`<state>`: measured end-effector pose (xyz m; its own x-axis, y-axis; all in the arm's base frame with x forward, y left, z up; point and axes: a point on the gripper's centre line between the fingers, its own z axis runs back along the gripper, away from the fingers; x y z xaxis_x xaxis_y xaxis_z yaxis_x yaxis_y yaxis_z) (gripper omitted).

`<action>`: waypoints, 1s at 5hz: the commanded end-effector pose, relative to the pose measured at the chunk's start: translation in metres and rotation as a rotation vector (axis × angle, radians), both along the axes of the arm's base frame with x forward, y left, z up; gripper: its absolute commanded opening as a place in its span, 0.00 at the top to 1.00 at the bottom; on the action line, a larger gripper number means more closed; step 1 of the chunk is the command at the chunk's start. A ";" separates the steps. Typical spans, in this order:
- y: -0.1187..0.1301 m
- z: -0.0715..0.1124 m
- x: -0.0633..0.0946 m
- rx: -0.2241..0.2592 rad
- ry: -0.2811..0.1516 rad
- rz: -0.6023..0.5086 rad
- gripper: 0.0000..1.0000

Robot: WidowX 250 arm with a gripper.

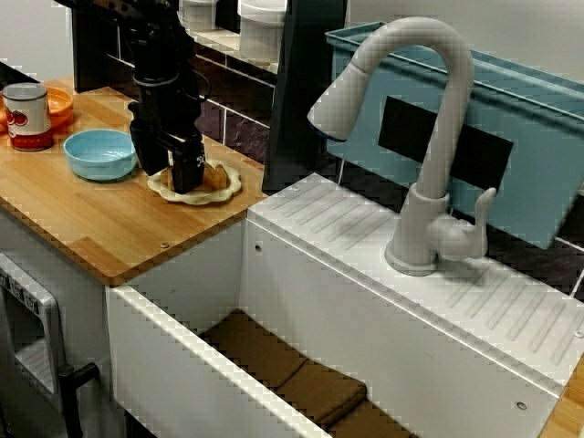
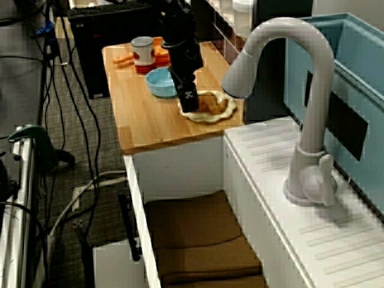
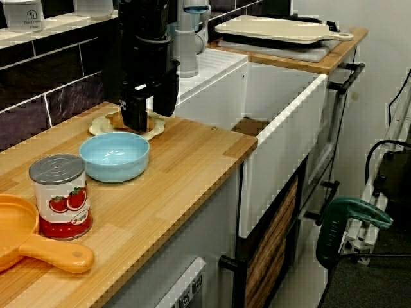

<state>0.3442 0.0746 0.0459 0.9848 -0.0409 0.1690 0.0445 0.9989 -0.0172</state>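
Hand (image 1: pixel 186 179) down on the plate (image 1: pixel 234 185), tight against the pastry (image 1: pixel 215 175) beside the blue bowl (image 1: pixel 99 153). Can't tell if it's gripping. Looks like grasping stage; lifting calls for a firm pinch.

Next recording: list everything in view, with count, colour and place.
plate: one, cream, on the counter beside the sink
brown food: one piece, on the plate
bowl: one, light blue, next to the plate
can: one, red tomato label, beyond the bowl
pan: one, orange, by the can
counter: one, light wood
sink: one, white
mats: brown, inside the sink
faucet: one, pale grey, behind the sink
bin: one, blue, behind the faucet
gripper: one, black, down on the plate at the food; opening unclear
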 end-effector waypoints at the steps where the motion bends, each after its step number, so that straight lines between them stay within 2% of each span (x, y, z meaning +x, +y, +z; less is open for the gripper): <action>1: 0.008 0.016 0.004 0.011 -0.040 0.002 0.00; 5: 0.010 0.007 0.008 0.034 -0.040 0.061 0.00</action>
